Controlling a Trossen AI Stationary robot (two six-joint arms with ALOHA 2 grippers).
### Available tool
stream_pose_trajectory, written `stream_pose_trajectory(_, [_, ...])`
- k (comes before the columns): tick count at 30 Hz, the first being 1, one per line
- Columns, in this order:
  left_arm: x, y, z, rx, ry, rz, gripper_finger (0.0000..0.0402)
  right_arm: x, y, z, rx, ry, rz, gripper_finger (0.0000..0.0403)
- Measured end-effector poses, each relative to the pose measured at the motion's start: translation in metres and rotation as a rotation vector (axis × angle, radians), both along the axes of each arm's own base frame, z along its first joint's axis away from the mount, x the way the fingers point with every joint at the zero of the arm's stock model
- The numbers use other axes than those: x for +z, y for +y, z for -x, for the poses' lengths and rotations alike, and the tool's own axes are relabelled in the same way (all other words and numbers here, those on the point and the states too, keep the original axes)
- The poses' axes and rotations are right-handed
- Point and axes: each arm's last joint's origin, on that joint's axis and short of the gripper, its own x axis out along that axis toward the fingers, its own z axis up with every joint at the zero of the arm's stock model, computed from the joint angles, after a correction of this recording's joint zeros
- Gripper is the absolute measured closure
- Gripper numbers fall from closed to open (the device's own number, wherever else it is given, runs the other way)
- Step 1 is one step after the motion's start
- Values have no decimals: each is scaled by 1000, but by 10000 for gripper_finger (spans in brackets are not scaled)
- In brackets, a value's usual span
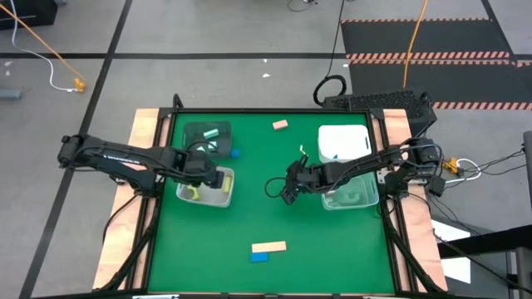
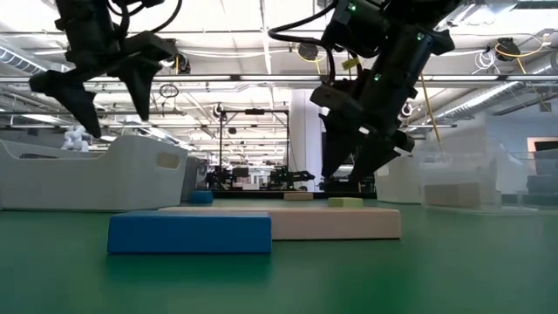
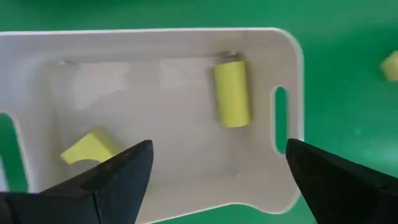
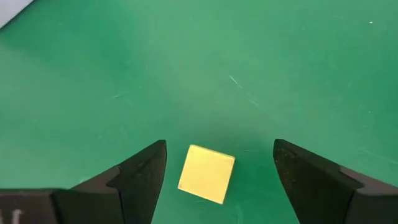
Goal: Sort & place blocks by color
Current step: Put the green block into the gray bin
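Above the white bin (image 1: 205, 193) at the table's left, my left gripper (image 3: 214, 180) hangs spread wide and empty; two yellow-green blocks (image 3: 232, 93) lie on the bin floor beneath it, one partly cut off by my finger. Near mid-table, my right gripper (image 4: 217, 171) stands open, holding nothing, with a yellow cube (image 4: 206, 173) on the green mat (image 4: 249, 62) between the fingers, touching neither. From overhead that cube is hidden under the gripper. At the near edge lie a tan bar (image 1: 268, 247) and a blue block (image 1: 259, 257).
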Motion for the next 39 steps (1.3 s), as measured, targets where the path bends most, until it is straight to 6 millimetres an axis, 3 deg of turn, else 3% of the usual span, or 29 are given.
stream_pose_trajectory(14, [10, -1, -18, -55, -215, -12, 35, 3, 16, -4, 34, -69, -15, 119])
stream_pose_trajectory(23, [16, -1, -17, -60, -267, -13, 34, 0, 12, 0, 20, -14, 39, 119])
stream_pose_trajectory(34, [19, -9, -16, -88, -291, -3, 34, -38, 14, -9, 29, 79, 22, 121])
stream_pose_trajectory(39, [20, -16, -17, -119, -313, 1, 34, -41, 20, -8, 30, 95, 16, 159])
